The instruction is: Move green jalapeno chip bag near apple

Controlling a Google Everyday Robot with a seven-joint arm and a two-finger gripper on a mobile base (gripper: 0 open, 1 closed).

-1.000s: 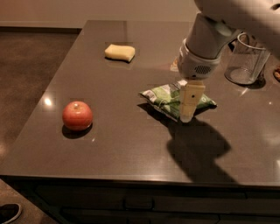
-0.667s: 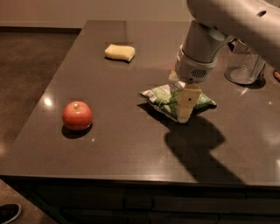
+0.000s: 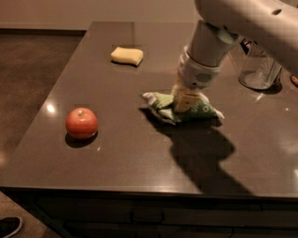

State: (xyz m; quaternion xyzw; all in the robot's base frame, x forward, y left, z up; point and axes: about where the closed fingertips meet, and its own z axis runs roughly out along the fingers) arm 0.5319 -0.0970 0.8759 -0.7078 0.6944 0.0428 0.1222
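Under the gripper (image 3: 186, 103), a big dark brown table (image 3: 116, 153), smooth and shiny, with small spots of light. Dark floor (image 3: 28, 69) off to the left, pale wall (image 3: 93, 11) far behind.

Above the gripper, a fat white arm (image 3: 251, 18). Fills the top right corner, bent down to a round wrist (image 3: 200, 69) sitting right on top of the gripper.

In front of the gripper and to its right, a wide black shadow (image 3: 205, 153) of the arm on the table.

Right at the gripper, the bag (image 3: 205, 110): green and white, crumpled, lying on the table about in the middle. Sticks out on both sides of the gripper, a white-edged corner to the left, a green part with white print to the right.

Behind the gripper to the right, well apart, a clear glass (image 3: 258, 69), upright, partly hidden by the arm.

Gripper itself pale yellow, pointing down, set on the middle of the bag. Cannot tell: open or shut, holding the bag or only resting on it.

Far to the left of the gripper, a bit nearer the front edge, the apple (image 3: 81, 123): round, red-orange, small dimple on top. Well apart from the bag.

Behind the gripper to the left, near the back of the table, a pale yellow sponge (image 3: 126, 56), lying flat.

Bottom left corner, on the floor, the tip of a shoe (image 3: 9, 227).
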